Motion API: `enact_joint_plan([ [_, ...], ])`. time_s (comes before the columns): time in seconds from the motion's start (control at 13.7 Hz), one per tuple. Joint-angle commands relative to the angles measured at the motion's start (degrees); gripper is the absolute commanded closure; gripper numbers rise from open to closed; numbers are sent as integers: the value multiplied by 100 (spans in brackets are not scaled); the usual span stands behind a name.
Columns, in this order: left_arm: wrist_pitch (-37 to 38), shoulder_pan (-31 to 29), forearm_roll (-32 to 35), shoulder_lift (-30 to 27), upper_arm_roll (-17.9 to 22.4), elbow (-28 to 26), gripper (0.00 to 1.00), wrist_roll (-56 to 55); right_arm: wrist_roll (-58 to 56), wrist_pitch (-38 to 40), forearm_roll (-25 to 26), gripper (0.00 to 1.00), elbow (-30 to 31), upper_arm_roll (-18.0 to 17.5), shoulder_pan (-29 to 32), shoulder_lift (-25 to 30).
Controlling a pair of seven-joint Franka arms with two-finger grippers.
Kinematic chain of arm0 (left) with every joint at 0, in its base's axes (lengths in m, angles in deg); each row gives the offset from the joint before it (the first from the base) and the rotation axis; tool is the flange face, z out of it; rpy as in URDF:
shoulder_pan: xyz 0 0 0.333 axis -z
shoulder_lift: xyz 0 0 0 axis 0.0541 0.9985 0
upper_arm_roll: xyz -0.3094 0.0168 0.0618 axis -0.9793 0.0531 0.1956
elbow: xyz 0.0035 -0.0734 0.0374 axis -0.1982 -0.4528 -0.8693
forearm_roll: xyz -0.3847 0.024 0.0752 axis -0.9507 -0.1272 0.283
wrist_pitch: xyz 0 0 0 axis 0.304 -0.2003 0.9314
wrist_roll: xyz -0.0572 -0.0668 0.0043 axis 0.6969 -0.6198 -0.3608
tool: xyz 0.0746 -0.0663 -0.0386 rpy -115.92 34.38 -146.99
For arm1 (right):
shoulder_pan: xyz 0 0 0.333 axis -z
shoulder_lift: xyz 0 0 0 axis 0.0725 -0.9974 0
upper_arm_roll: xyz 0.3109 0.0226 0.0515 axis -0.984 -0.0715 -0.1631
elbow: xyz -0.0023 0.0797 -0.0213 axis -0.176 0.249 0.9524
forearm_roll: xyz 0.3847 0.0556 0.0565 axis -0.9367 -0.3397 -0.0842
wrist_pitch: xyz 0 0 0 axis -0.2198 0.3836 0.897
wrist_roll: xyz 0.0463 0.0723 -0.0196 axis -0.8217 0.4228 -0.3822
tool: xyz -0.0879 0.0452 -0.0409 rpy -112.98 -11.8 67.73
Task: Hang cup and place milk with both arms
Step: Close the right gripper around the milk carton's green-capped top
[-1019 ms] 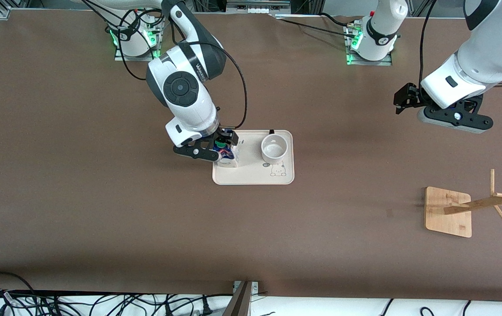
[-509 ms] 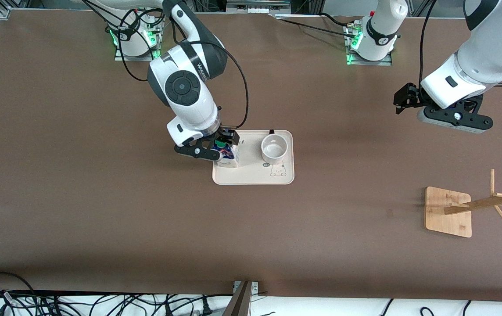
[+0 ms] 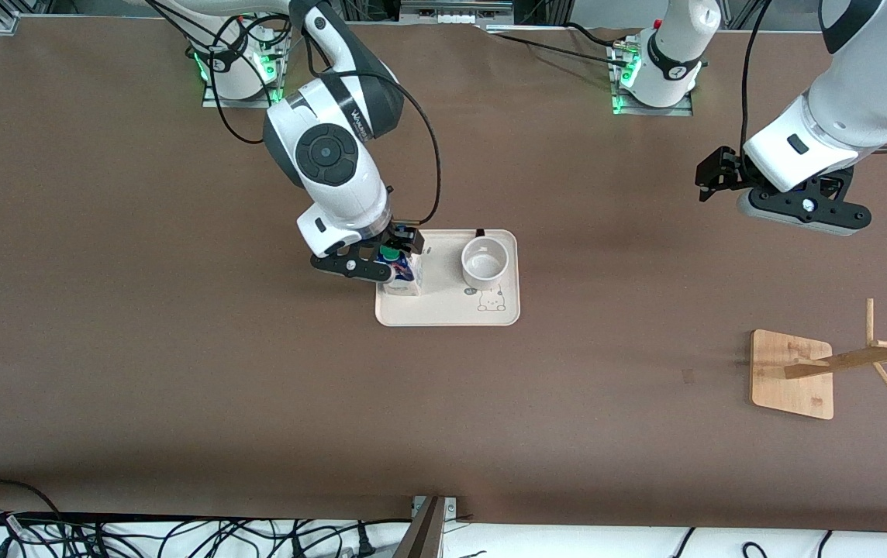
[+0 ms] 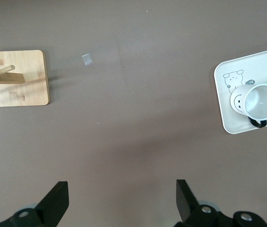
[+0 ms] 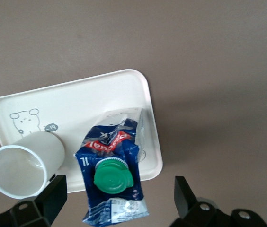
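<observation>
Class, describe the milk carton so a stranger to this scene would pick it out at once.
Find the cream tray at mid-table. On it, toward the right arm's end, stands the milk carton beside a white cup, with the open right gripper over it. Unlike the round cup, it is boxy, with a blue top and green cap.

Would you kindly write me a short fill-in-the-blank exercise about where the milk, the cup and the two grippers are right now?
1. The milk and the cup both stand on the cream ____.
2. The right gripper, fingers open, is at the ____.
3. The left gripper waits in the air, fingers ____.
4. The wooden rack stands toward the ____ arm's end of the table.

Missing words: tray; milk; open; left
</observation>
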Motion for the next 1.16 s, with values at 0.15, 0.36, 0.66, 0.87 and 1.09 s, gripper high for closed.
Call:
enact_joint_plan([
  [0.15, 69, -2, -2, 83, -11, 159, 0, 28, -182, 105, 121, 0, -62, 21, -122, -1],
  [0.36, 69, -2, -2, 83, -11, 159, 0, 28, -138, 8, 95, 0, -62, 12, -130, -89],
  [0.66, 69, -2, -11, 83, -11, 150, 0, 19, -67, -53, -1, 0, -62, 12, -175, -106],
  [0.87, 69, -2, -2, 83, -11, 150, 0, 19, -85, -89, -635, 0, -62, 38, -148, -97],
  [1.09, 69, -10, -11, 83, -11, 150, 0, 19, -208, -89, -345, 0, -62, 47, -139, -97],
])
